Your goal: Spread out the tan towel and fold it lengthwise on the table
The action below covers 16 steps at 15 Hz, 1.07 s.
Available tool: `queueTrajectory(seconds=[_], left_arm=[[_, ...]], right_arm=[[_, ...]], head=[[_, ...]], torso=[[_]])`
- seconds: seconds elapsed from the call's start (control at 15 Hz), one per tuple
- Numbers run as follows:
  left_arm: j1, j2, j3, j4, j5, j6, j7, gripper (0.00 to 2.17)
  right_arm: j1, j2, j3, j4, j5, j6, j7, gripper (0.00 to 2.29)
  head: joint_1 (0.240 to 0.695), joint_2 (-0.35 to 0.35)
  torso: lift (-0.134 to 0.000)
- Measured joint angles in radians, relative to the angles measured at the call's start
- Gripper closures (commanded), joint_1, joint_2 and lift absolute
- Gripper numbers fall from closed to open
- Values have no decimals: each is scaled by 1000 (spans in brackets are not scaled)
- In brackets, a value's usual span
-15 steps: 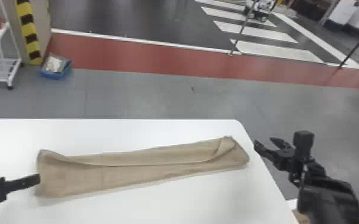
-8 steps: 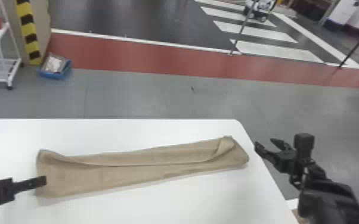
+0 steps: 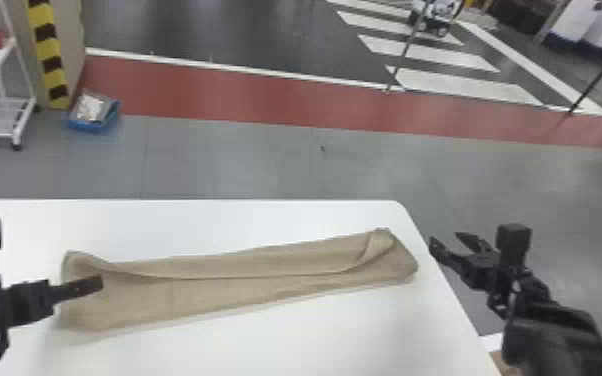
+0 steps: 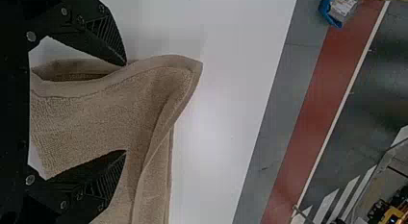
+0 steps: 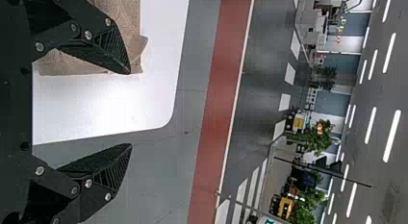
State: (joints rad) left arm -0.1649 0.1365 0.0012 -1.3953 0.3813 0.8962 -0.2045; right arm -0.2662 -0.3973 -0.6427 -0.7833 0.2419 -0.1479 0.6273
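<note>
White table (image 3: 265, 350) stands on grey floor (image 3: 265, 165). Beyond it, a red band (image 3: 265, 95) with a white border line crosses the floor, followed by dark paving with white stripes (image 3: 465, 87). At the far left are a white cart (image 3: 17, 117), a post (image 3: 47, 50) with yellow and black marking, and a blue tray (image 3: 92, 122) on the floor.

Towel: the tan towel (image 3: 215, 295) lies on the table as a long, narrow strip, running left to right at a slight slant. Its far side is folded over along the length, and the fold edge is wavy. The layer turns up loosely at the right end, near the table's right edge. The left end is wider, with a rounded, raised far corner.

Left gripper (image 3: 97, 284): positioned at the towel's left end. In the left wrist view, its fingers (image 4: 108, 36) stand wide apart, with towel visible between them. Contact with the cloth cannot be determined.

Right gripper (image 3: 444, 237): positioned beside the table's right edge, near the towel's right end. Its fingers (image 5: 113, 48) are spread, with nothing gripped.
</note>
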Motion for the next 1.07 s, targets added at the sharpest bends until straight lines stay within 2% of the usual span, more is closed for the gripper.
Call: queueTrajectory(seconds=[0.33,0.67,1.07], left_arm=[[-36,1,-31,42,-21,5,13,441],[-45,5,-25,41,-51,0,27,434],[-53,11,-34,42,-112,24,32,448]], right_arm=[[-3,-4,1,2,-10,0,0,410],[-14,-5,5,3,-9,0,0,410],[-18,-2,12,4,-8,0,0,414]], head=[[695,-350],[695,-350],[695,-350]], torso=[[0],[0],[0]])
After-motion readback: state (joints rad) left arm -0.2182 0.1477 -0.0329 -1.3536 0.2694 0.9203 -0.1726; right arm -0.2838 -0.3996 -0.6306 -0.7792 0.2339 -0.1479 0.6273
